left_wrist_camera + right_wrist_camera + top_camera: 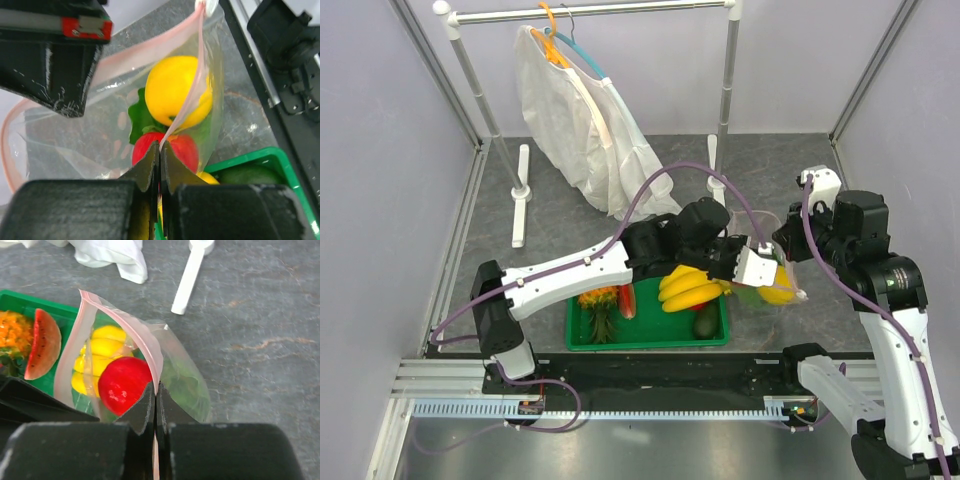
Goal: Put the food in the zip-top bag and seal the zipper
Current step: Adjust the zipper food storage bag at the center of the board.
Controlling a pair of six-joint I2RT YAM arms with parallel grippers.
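Observation:
The clear zip-top bag (778,290) hangs between my two grippers, just right of the green tray. It holds the yellow fruit (176,90), the red tomato (175,150) and the green lettuce (141,117). My left gripper (160,146) is shut on the pink zipper strip (189,100); in the top view it (760,266) is at the bag's left side. My right gripper (155,388) is shut on the same zipper (142,335), with the tomato (124,383) and lettuce (184,385) behind the plastic. In the top view it (788,250) is at the bag's far right. The mouth gapes open to one side of the pinch.
A green tray (650,338) holds a banana bunch (690,287), a pineapple (598,308), a watermelon slice (626,300) and a dark avocado (705,323). A white garment (585,130) hangs on the rack at the back. The rack's white foot (190,275) lies beyond the bag.

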